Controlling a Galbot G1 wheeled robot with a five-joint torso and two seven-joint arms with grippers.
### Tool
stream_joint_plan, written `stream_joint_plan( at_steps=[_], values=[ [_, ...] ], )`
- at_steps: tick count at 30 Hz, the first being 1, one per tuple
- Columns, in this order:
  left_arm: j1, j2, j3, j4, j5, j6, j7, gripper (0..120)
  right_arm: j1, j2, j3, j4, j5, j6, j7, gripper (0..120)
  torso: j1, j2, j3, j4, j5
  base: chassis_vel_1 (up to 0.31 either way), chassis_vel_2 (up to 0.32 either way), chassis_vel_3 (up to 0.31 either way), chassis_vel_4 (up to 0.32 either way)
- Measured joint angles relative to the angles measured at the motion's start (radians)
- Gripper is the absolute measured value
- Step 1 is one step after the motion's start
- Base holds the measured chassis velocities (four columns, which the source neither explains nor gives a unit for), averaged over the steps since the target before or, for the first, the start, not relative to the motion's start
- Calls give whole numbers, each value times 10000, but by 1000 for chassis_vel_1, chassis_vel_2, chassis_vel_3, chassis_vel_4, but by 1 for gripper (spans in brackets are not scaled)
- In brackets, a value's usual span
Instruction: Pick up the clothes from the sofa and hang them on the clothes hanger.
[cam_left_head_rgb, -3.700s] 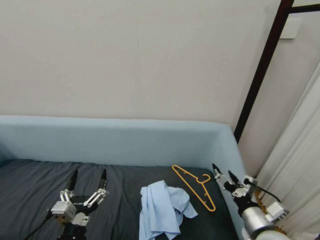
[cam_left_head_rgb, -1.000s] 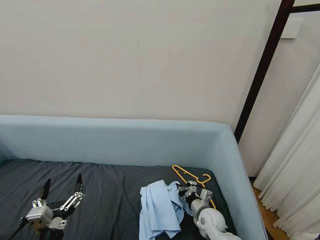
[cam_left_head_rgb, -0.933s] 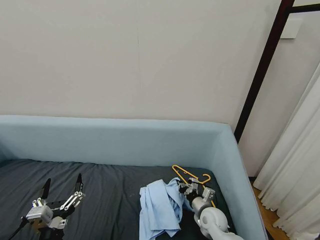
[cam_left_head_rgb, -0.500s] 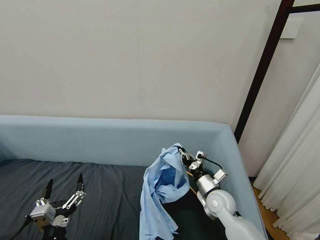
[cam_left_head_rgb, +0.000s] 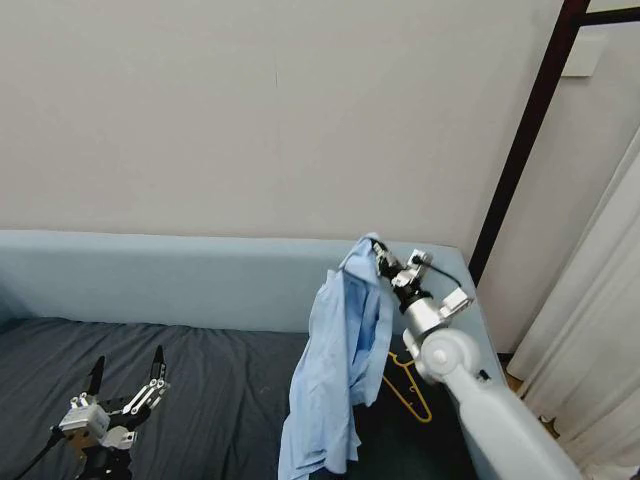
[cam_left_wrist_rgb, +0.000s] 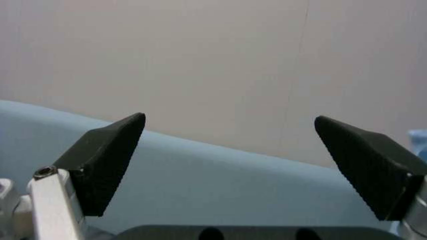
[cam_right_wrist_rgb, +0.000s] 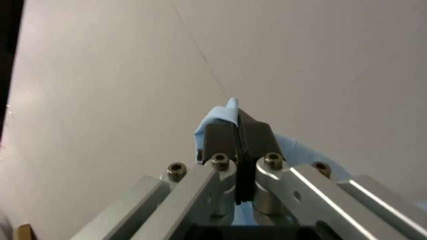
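A light blue shirt (cam_left_head_rgb: 335, 370) hangs in the air over the right part of the sofa, its lower end near the dark seat. My right gripper (cam_left_head_rgb: 378, 256) is shut on the shirt's top, level with the sofa's backrest; the right wrist view shows the jaws pinched together on a fold of blue shirt (cam_right_wrist_rgb: 217, 119). An orange hanger (cam_left_head_rgb: 408, 383) lies flat on the seat below, partly hidden by the shirt and arm. My left gripper (cam_left_head_rgb: 126, 371) hovers open low over the seat at the left, its fingers (cam_left_wrist_rgb: 107, 157) spread wide.
The sofa has a pale blue backrest (cam_left_head_rgb: 180, 280) and a dark grey seat (cam_left_head_rgb: 210, 400). A dark vertical pole (cam_left_head_rgb: 520, 140) stands right of the sofa, with white curtains (cam_left_head_rgb: 590, 350) beyond it. A plain wall lies behind.
My right gripper went down to the crumpled shirt on the seat, shut on it and lifted it up to backrest height. The left gripper has drifted lower and to the left.
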Motion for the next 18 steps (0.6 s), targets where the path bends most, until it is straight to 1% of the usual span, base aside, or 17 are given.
stream_joint_plan(
  at_steps=[1, 2, 5, 6, 10, 11, 15, 16, 18],
  values=[
    [0, 0, 0, 0, 0, 0, 0, 100, 0, 0, 0, 0, 0, 0, 0, 0, 0, 0, 0, 0, 0, 0, 0, 0, 0],
    [-5, 1, 1, -5, -4, 0, -5, 100, 236, -165, -24, 191, 199, -61, 113, 0, -1, 0, -1, 0, 0, 0, 0, 0, 0],
    [-13, -18, 2, -41, -12, 0, -20, 100, 1576, -1151, -248, 701, 1120, -254, 294, 0, 0, 0, 0, 2, 1, 0, 0, 0, 0],
    [-13, -18, 2, -41, -12, 0, -20, 100, 1576, -1151, -248, 701, 1120, -254, 294, 0, 0, 0, 0, 2, 1, 0, 0, 0, 0],
    [-6, -70, 20, -160, -9, 0, -24, 100, 3136, -2124, -465, 948, 1983, -442, 518, 0, 0, 0, -1, 0, 3, 0, 0, 0, 0],
    [-6, -70, 20, -160, -9, 0, -24, 100, 3136, -2124, -465, 948, 1983, -442, 518, 0, 0, 0, -1, 0, 3, 0, 0, 0, 0],
    [8, -130, 54, -276, 15, 0, -26, 100, 4408, -2783, -955, 1038, 2397, -610, 631, 0, -1, 0, -2, -1, 3, 0, 0, 0, 0],
    [8, -130, 54, -276, 15, 0, -26, 100, 4408, -2783, -955, 1038, 2397, -610, 631, 0, -1, 0, -2, -1, 3, 0, 0, 0, 0],
    [10, -169, 85, -322, 29, -2, -26, 100, 5058, -2978, -1363, 796, 2420, -681, 491, 0, -1, 1, -1, 1, 1, 0, 0, 0, 0]
  ],
)
